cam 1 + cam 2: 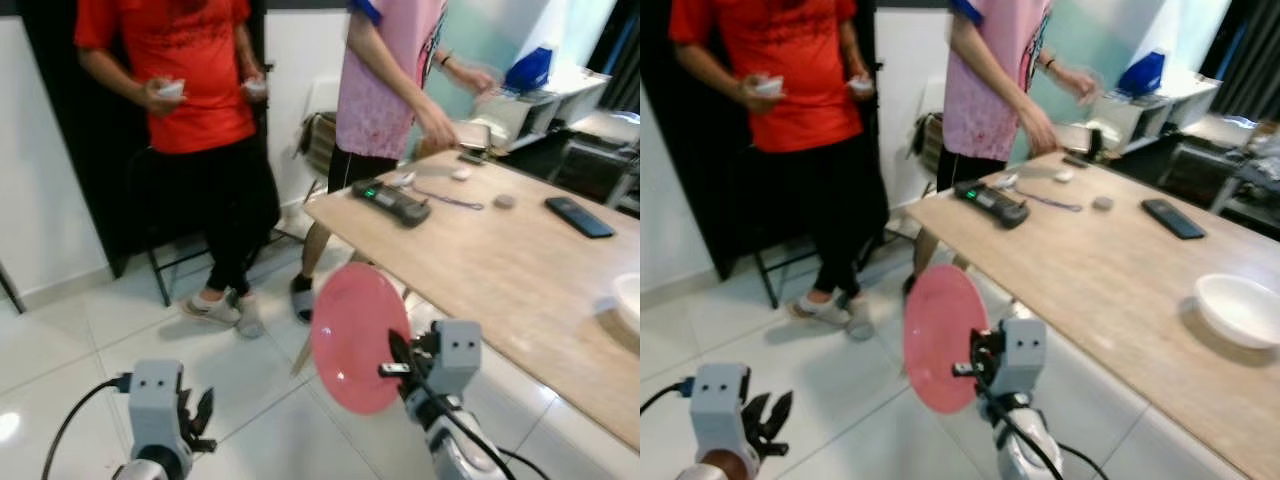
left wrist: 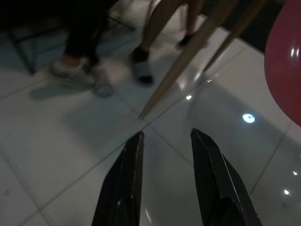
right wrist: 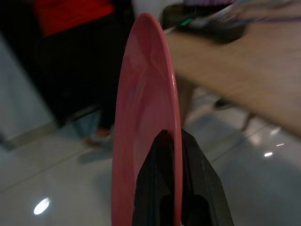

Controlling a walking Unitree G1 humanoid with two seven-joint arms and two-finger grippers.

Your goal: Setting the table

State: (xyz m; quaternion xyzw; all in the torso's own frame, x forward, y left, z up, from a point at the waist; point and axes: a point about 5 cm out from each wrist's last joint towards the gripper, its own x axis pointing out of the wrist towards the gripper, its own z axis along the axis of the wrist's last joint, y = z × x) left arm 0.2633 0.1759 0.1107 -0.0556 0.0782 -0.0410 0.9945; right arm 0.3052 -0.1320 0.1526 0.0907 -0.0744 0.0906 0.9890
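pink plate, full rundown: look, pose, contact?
The pink plate is round, glossy and plain with a shallow raised rim; it looks like plastic. It stands on edge, nearly vertical, in the air above the white floor tiles, short of the wooden table. The right pincer pinches its lower rim, one finger per face.

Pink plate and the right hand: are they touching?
Touching. In the right wrist view, the right hand has its two black fingers clamped on the rim of the upright pink plate.
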